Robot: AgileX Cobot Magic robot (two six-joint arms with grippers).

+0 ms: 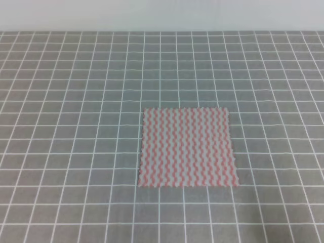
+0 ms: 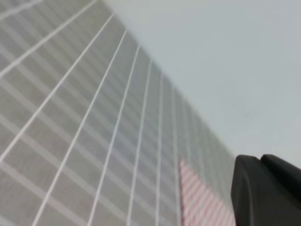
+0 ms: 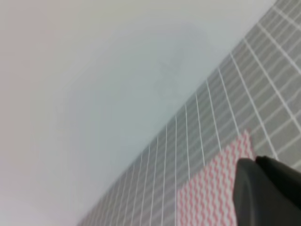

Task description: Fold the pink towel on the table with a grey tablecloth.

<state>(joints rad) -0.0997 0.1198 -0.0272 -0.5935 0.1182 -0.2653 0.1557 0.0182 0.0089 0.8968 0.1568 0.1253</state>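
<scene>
The pink towel [image 1: 186, 148] lies flat and unfolded on the table with the grey tablecloth [image 1: 76, 126], slightly right of centre and towards the front. Neither gripper shows in the exterior high view. In the left wrist view, a single black finger [image 2: 263, 193] shows at the lower right, well above the cloth, with a corner of the towel [image 2: 200, 202] beside it. In the right wrist view, a single black finger [image 3: 268, 193] shows at the lower right, with the towel [image 3: 211, 193] below and to its left. Nothing is held that I can see.
A plain pale wall [image 1: 162, 15] runs along the far edge of the table. The grey gridded cloth extends on all sides of the towel. No other objects show.
</scene>
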